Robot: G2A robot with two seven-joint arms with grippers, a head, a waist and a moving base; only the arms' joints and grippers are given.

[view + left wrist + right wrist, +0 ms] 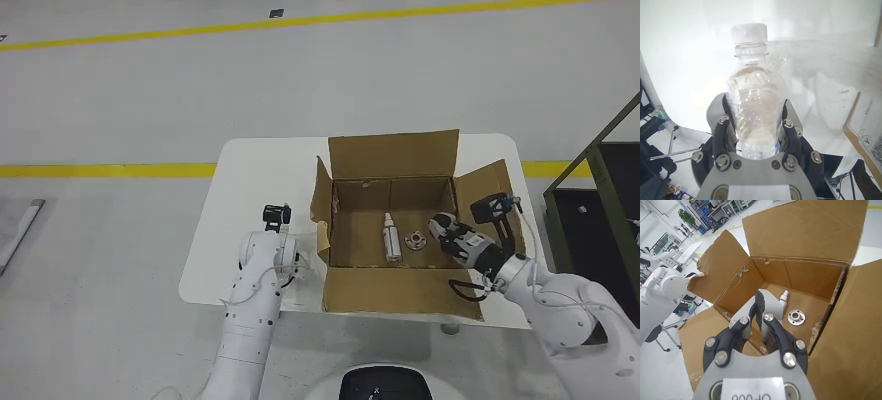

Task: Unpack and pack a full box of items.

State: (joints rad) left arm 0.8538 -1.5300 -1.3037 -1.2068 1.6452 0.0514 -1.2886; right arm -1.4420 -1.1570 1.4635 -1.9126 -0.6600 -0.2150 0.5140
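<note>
Top view has the open brown cardboard box (pixel 395 158) standing on the white bench (pixel 250 180) with all four flaps folded outward. On its floor lie two things: a small white spray bottle (pixel 391 238) on its side and, just beside it toward the robot's right, a round silver metal flange (pixel 415 241) with a centre hole. The right wrist view shows the same pair, the spray bottle (pixel 783 298) partly hidden behind the fingers and the flange (pixel 796 317) flat on the cardboard, apart from the box wall (pixel 806 270).

A third item, a clear ribbed plastic water bottle with a white cap (pixel 753 75), is outside the box. The left end effector (pixel 754 106) pinches it around the body, cap pointing away from the wrist, over the bench beside the box's left wall; whether the bottle touches the bench I cannot tell. From above, this left end effector (pixel 275 213) sits to the left of the box, near its side flap.

The right end effector (pixel 760 294) hangs above the box's right half, its pads pressed together on nothing; from above it (pixel 445 228) is near the flange.

With two items inside and one held outside, the job looks partway through. Whether this is late unpacking or early repacking cannot be settled.
</note>
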